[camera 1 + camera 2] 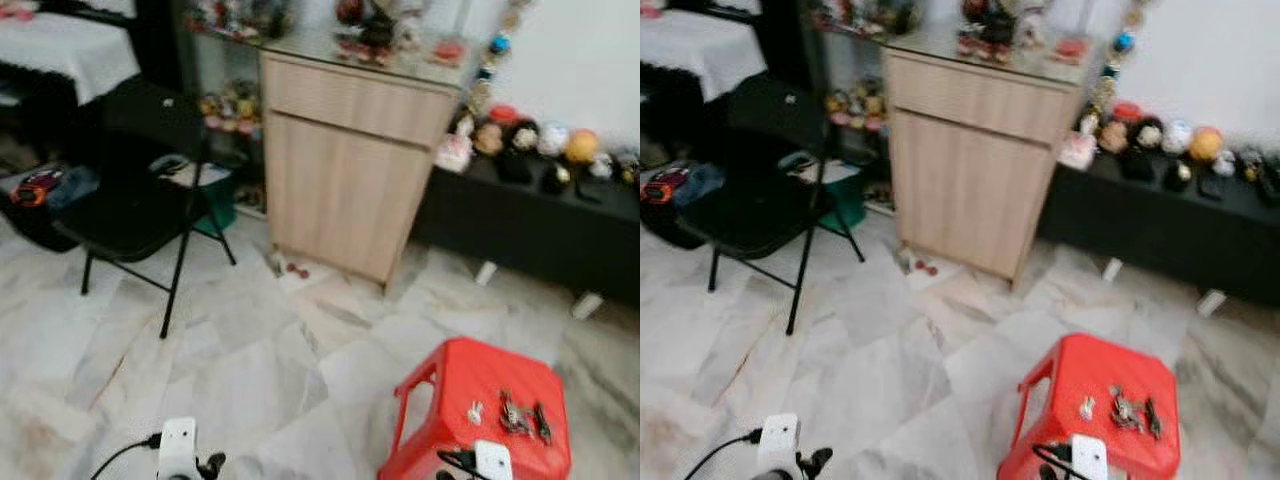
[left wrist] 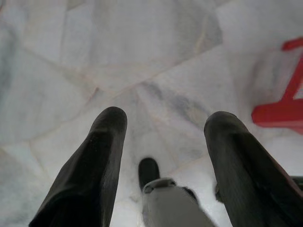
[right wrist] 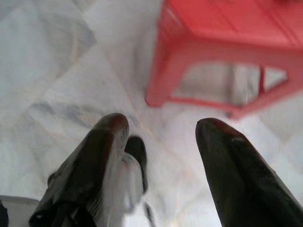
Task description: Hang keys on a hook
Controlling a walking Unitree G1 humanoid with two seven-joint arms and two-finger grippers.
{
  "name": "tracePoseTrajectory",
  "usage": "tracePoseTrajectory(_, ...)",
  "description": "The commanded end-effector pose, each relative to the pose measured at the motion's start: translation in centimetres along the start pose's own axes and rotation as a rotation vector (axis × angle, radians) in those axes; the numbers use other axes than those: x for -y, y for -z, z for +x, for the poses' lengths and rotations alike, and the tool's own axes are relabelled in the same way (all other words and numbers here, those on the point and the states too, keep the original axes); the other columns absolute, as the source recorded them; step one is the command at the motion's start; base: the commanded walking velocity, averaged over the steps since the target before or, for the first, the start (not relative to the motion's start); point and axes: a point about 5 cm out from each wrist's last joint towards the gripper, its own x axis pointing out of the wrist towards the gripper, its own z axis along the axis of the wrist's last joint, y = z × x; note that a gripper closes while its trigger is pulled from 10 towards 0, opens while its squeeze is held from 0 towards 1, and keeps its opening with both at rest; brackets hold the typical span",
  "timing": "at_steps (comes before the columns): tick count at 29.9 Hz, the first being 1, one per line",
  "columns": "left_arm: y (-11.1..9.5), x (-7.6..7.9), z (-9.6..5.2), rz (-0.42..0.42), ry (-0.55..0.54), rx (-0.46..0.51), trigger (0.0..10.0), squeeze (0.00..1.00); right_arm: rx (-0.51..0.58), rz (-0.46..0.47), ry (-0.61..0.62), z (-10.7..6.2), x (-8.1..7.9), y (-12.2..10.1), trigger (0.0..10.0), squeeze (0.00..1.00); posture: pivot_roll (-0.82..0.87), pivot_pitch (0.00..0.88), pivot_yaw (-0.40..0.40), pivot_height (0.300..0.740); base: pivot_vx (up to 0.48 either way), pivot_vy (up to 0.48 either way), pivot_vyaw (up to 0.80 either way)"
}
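Keys (image 1: 515, 415) lie on red stool (image 1: 470, 375); cabinet (image 1: 350, 170), black chair (image 1: 130, 215) beyond.

One red stool (image 1: 470, 385) is counted, with one bunch of keys (image 1: 517, 418) and one small separate key piece (image 1: 474, 412) lying on it. One black folding chair (image 1: 130, 215), one wooden cabinet (image 1: 345, 170) and one low black bench (image 1: 530, 225) are seen. Two end effectors are counted, left (image 2: 163, 127) and right (image 3: 161, 130), each with two black fingers spread apart

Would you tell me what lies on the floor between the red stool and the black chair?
A small red object by the cabinet's foot lies on the marble floor between the stool and the chair, as the left eye view shows.
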Motion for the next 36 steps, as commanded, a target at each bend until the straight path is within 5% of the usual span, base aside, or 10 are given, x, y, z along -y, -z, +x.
tracePoseTrajectory(1,0.23,-0.11,-0.07,0.006,0.001,-0.007,10.0,0.0,0.023,0.002,-0.004,0.17,-0.25,-0.67,10.0,0.0,0.04,0.0,-0.063,0.74,0.0,0.0,-0.8)
tracePoseTrajectory(21,0.47,0.04,-0.1,0.014,0.005,-0.01,10.0,0.0,0.024,-0.003,-0.005,0.07,-0.11,-0.44,10.0,0.0,0.02,0.0,-0.056,0.74,0.0,0.0,-0.8)
tracePoseTrajectory(36,0.97,0.17,-0.22,0.022,0.012,-0.019,10.0,0.0,0.036,0.014,-0.007,-0.05,0.0,-0.19,10.0,0.0,0.03,0.0,-0.061,0.74,0.0,0.0,0.0)
